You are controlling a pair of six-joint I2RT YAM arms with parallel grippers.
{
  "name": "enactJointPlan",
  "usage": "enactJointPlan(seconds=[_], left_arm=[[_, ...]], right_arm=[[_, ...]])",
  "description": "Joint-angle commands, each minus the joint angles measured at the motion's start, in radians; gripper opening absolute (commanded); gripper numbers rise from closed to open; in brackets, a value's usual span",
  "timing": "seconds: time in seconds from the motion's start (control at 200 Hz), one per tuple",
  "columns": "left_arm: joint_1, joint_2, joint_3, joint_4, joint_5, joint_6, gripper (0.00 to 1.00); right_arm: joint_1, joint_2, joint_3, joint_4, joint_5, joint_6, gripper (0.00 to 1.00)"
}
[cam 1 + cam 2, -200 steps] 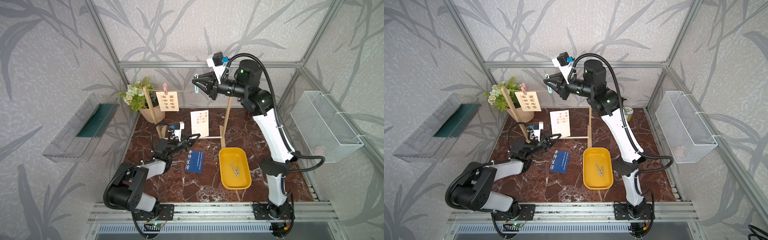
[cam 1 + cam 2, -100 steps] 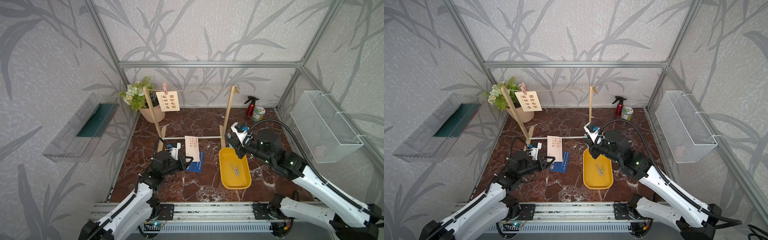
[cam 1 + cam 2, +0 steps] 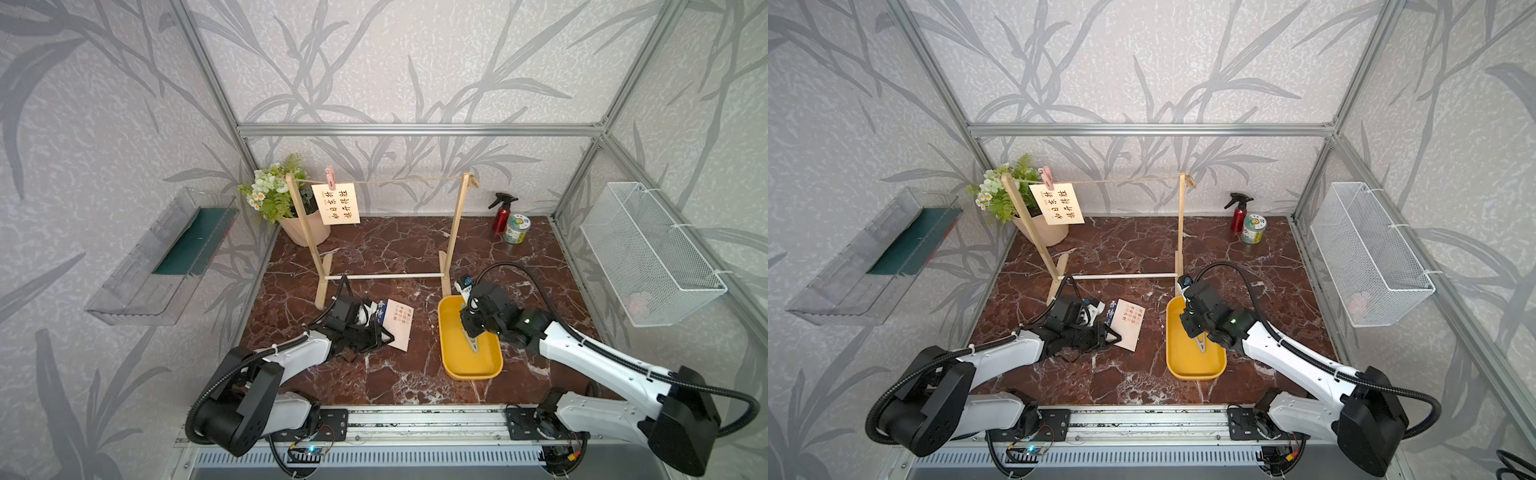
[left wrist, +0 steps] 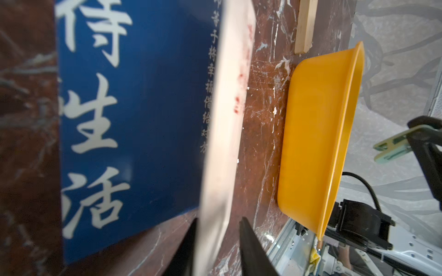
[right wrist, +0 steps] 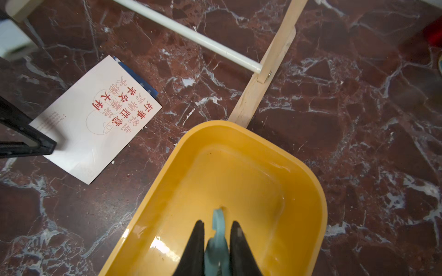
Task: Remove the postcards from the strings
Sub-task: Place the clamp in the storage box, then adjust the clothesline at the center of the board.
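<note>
— Twine [image 3: 415, 181] holds cream postcard [image 3: 336, 204], pegged far left; pink-white postcard [image 3: 401, 328] lies over blue postcard [image 3: 380, 313], left of yellow tray [image 3: 473, 365].
— Left gripper [image 4: 218, 221] low, arm stretched along the marble [image 3: 374, 257], jaws parted astride the pink-white edge. Right gripper [image 5: 217, 224] tips down into tray, clamping teal peg [image 5: 218, 215].

Both top views are bright and evenly lit — soft, diffuse light, only faint shadows on the marble bench [image 3: 395, 249], wide-angle stretch toward the edges. In the left wrist view the dark blue postcard [image 4: 148, 95] is clear and the pale postcard [image 4: 227, 107] is smeared, out of focus. The yellow tray [image 5: 239, 167] carries white glare; the teal clothespeg [image 5: 216, 239] is soft.
</note>
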Motion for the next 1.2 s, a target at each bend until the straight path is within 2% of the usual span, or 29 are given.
enactJointPlan(seconds=[0.0,0.055,0.18,0.2,0.215,0.255,0.28,0.465,0.55,0.625,0.67,0.73,0.805,0.95,1.095,1.195], left_arm=[[-0.005,-0.031,0.055,-0.182,-0.085,0.068,0.53],[-0.004,-0.049,0.069,-0.231,-0.125,0.061,0.62],[-0.003,-0.078,0.124,-0.381,-0.211,0.063,0.68],[-0.003,-0.087,0.136,-0.406,-0.225,0.067,0.68],[-0.003,-0.092,0.147,-0.422,-0.232,0.071,0.69],[-0.003,-0.116,0.168,-0.457,-0.244,0.076,0.69],[-0.003,-0.134,0.182,-0.480,-0.260,0.078,0.69],[0.006,-0.292,0.264,-0.558,-0.406,0.117,0.69],[0.020,-0.359,0.288,-0.555,-0.518,0.155,0.69],[0.039,-0.400,0.295,-0.508,-0.589,0.198,0.69],[0.048,-0.422,0.277,-0.418,-0.580,0.242,0.76],[0.061,-0.450,0.228,-0.257,-0.547,0.296,0.91],[0.093,-0.476,0.139,-0.044,-0.535,0.295,0.99],[0.224,-0.457,0.010,0.323,-0.420,0.203,0.99],[0.243,-0.439,-0.064,0.610,-0.444,0.232,1.00],[0.252,-0.397,-0.077,0.784,-0.472,0.232,1.00]], right_arm=[[-0.010,0.068,0.007,-0.004,-0.004,0.029,0.00],[-0.010,0.115,0.023,-0.016,-0.018,0.033,0.11],[-0.010,0.197,0.079,-0.066,-0.032,0.033,0.39],[-0.010,0.198,0.081,-0.065,-0.033,0.033,0.56],[-0.010,0.197,0.081,-0.062,-0.032,0.035,0.63],[-0.010,0.185,0.077,-0.046,-0.035,0.037,0.78],[-0.010,0.173,0.073,-0.036,-0.036,0.037,0.82],[-0.033,0.058,0.081,0.008,-0.038,0.045,0.82],[-0.084,-0.013,0.034,0.164,-0.057,0.064,0.83],[-0.148,-0.007,0.025,0.288,-0.076,0.079,0.84],[-0.166,0.029,0.041,0.354,-0.087,0.057,0.85],[-0.172,0.095,0.073,0.445,-0.107,0.012,0.86],[-0.172,0.181,0.113,0.549,-0.107,-0.018,0.87],[-0.213,0.318,0.144,0.775,-0.108,-0.014,0.89],[-0.223,0.404,0.186,0.881,-0.059,-0.022,0.91],[-0.237,0.441,0.192,0.936,-0.043,-0.011,0.86]])
